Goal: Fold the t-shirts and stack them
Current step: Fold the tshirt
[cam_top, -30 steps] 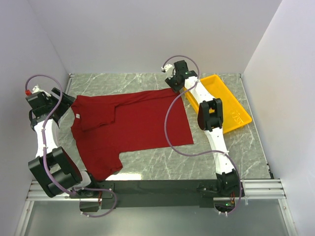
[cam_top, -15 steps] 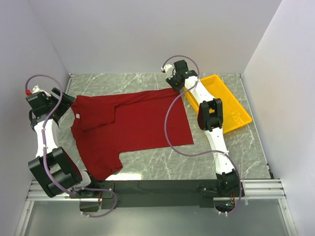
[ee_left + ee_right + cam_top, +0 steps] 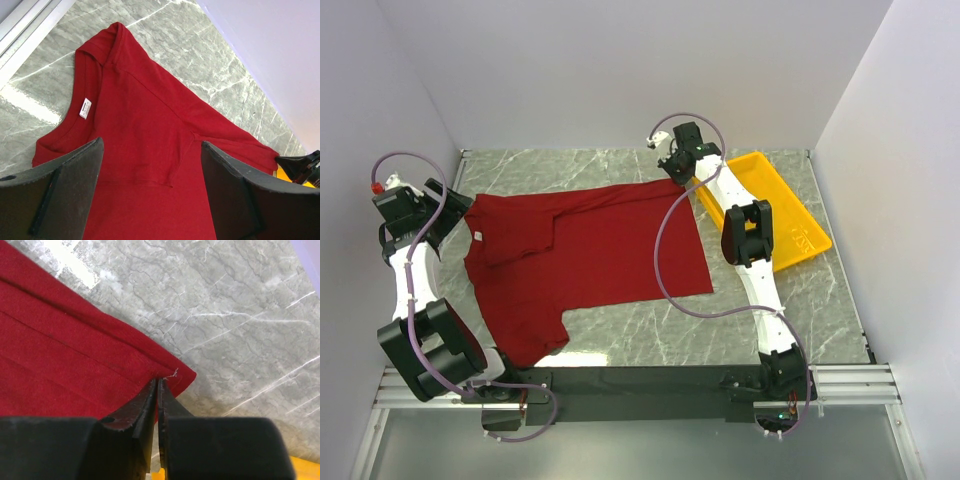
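One red t-shirt (image 3: 585,255) lies spread on the marble table, collar to the left, one sleeve folded over its chest. My left gripper (image 3: 455,204) is open and empty, held above the collar end. In the left wrist view (image 3: 151,150) the shirt (image 3: 150,115) with its white label lies between the wide-apart fingers. My right gripper (image 3: 676,177) is at the shirt's far right corner. In the right wrist view (image 3: 158,381) the fingers are shut together with their tips on the hem corner of the shirt (image 3: 60,355).
A yellow tray (image 3: 807,243) stands at the right of the table, beside the right arm. White walls close in the table at the back and both sides. Bare marble (image 3: 720,330) shows in front of and right of the shirt.
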`<state>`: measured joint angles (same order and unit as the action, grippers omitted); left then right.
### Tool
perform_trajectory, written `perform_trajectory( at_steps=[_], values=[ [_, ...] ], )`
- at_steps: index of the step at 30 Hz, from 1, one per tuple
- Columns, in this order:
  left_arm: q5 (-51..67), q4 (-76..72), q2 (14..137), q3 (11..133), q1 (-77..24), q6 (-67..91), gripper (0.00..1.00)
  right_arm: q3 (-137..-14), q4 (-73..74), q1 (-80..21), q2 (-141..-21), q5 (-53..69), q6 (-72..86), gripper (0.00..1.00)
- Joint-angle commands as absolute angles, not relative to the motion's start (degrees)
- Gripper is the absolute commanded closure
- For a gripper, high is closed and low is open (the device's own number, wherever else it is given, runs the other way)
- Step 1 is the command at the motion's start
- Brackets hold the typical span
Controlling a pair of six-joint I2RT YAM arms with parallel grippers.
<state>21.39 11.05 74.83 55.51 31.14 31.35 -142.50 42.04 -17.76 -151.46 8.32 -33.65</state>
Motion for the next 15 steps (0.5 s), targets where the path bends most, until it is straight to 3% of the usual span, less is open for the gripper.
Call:
perform_trajectory(
  at_steps=[1,15],
  values=[
    [22.5,10.1,73.3,56.2,31.1,32.1,0.16,-143.5,41.7,-17.9,-152.2,8.8,-34.2,0.92],
    [22.8,9.8,73.3,56.1,31.1,32.2,0.16,-139.9,37.7,-18.0,-146.8,11.1,-32.3,1.0]
  ],
)
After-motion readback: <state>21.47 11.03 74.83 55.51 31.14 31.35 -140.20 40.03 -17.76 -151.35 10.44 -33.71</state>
